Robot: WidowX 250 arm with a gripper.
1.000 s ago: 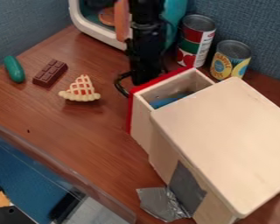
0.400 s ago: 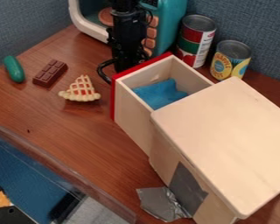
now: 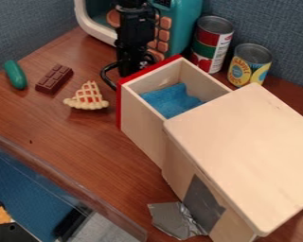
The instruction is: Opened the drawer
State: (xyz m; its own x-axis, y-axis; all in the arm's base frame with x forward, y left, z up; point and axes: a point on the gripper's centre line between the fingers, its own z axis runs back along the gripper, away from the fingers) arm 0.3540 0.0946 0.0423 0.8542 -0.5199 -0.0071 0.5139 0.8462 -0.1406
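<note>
Wooden box (image 3: pixel 243 146): unmoved on the surface (image 3: pixel 84 156) while its drawer slid.
Drawer (image 3: pixel 140 130): out of the box's far-left end, well further than a second ago, though only slightly more since the last frame; the task looks all but done.
Blue cloth (image 3: pixel 170 100): inside the drawer, more exposed now.
Red front (image 3: pixel 120 106): drawn away from the box, beside the jaws.
Jaws: shifted outward with it; open or closed, I cannot tell.

Left of drawer (image 3: pixel 138 113), on table (image 3: pixel 84 142), left to right: toy cucumber (image 3: pixel 15 74), chocolate bar (image 3: pixel 54 79), pie slice (image 3: pixel 87 98). Behind drawer, left to right: toy microwave (image 3: pixel 184 30), can (image 3: pixel 211 45), second can (image 3: pixel 249 65). Cloth (image 3: pixel 172 100) in drawer.
</note>
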